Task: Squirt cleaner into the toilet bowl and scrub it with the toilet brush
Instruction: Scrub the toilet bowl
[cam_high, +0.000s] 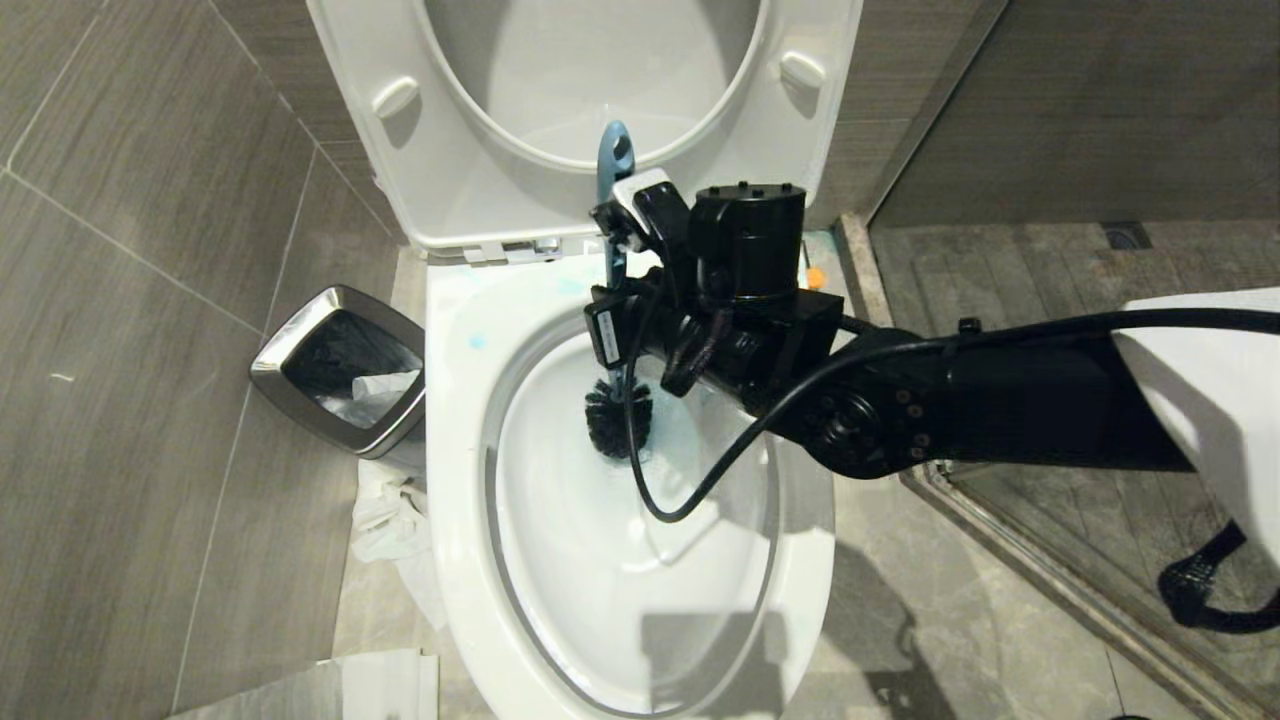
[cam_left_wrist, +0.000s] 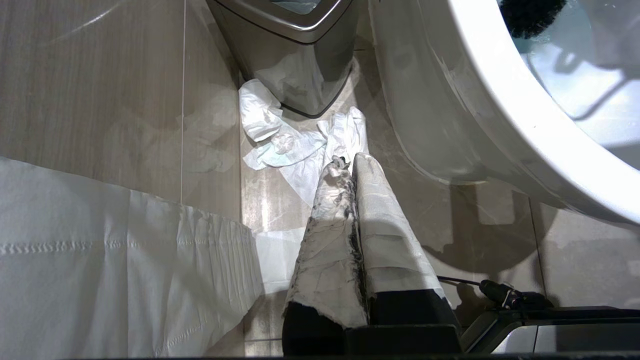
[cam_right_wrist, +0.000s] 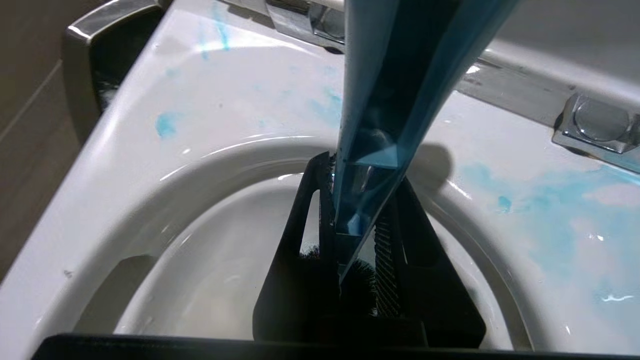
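The right gripper (cam_high: 612, 290) is largely masked in the head view by its own black wrist housing, and the lower shaft of the blue-handled toilet brush with black bristles (cam_high: 617, 412) disappears behind it. The right wrist view shows the blue handle (cam_right_wrist: 385, 125) running between the two black fingers (cam_right_wrist: 292, 260), which are clamped on it; the bristle head sits below them inside the white ceramic toilet bowl (cam_high: 600, 560), near its back wall. Blue cleaner smears (cam_right_wrist: 550, 210) mark the rim. The white seat and lid (cam_high: 450, 180) stand raised, their top cut off. The left gripper (cam_left_wrist: 345, 165), fingers pressed together and wrapped in white paper, hangs low beside the bowl over crumpled white tissue (cam_left_wrist: 280, 140). A steel waste bin (cam_high: 340, 370) stands to the left on grey floor tiles (cam_high: 130, 420).
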